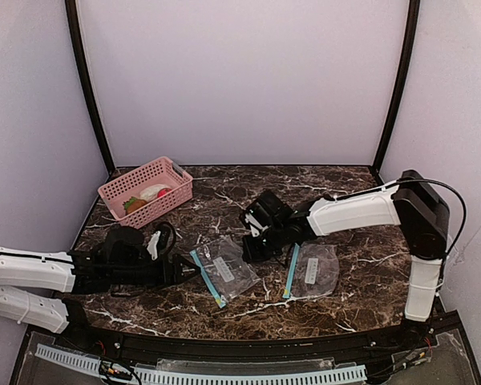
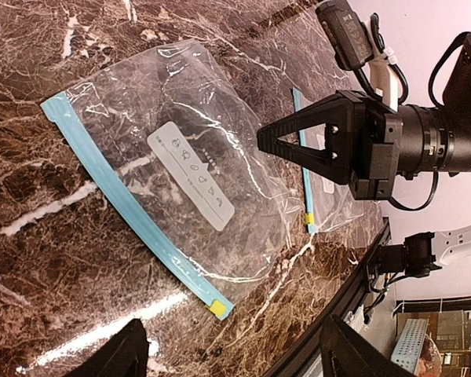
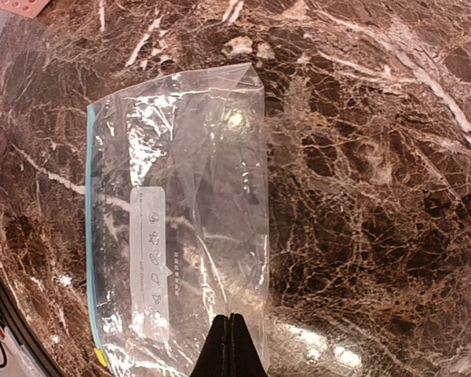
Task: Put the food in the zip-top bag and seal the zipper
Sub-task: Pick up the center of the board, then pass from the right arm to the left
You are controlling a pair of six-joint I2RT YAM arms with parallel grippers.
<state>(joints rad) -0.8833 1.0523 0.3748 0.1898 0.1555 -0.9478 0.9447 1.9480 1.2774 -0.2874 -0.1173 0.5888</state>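
**Food in the basket, both claws at the nearer bag**

The food (image 1: 148, 197) lies in the pink basket (image 1: 120, 187) at the far left of the marble table (image 1: 361, 265), well apart from both bags. A brown-orange bun (image 1: 135, 205) sits at the basket's near end. A whitish piece (image 1: 152, 192) and a red ball (image 1: 164, 192) lie beside it.

Two clear bags lie flat on the table in front of the arms. The zip-top bag (image 1: 224, 269) at the centre has its blue zipper strip (image 2: 133, 212) along its left edge, with a yellow tab at the strip's near end. It holds nothing and bears a white printed label. The second zip-top bag (image 1: 314, 269) lies just to the right of it, its own blue strip facing the first bag.

The left gripper (image 1: 190, 273) lies low over the table by the zipper strip of the centre bag. Its jaws stand wide apart and nothing is between them.

The right gripper (image 3: 231, 343) reaches in from the right to that same bag's opposite side. Its fingers are pressed fully together, the tips at the bag's edge. Whether any plastic film is caught between them cannot be told. From the left wrist camera the closed fingers form a pointed wedge hanging over the bag.
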